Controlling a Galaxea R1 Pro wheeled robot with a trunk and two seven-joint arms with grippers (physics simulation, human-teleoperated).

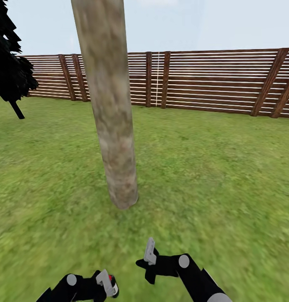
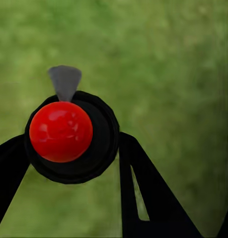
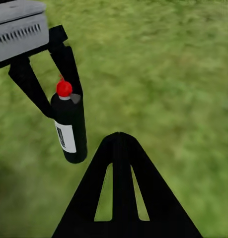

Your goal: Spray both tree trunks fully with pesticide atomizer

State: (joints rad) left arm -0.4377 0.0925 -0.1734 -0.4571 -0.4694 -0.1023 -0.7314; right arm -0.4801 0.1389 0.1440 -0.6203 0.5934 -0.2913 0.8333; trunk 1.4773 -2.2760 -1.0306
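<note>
Since the pesticide atomizer (image 3: 70, 128) was off the floor, clamped upright in the left end effector (image 1: 107, 285), pickup looked done; spraying seemed unstarted, with the tree trunk (image 1: 113, 126) just ahead on the grass (image 1: 211, 167) showing no visible coating. Bottle: near-black, white label, red cap (image 2: 60, 131), grey nozzle. Right end effector (image 1: 149, 256) empty, its opening unclear.

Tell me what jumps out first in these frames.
The thick grey-beige tree trunk rises from the lawn straight ahead, with the slatted wooden fence behind it. Low down, the left gripper holds the dark pesticide atomizer, its red cap glaring in the left wrist view.
</note>
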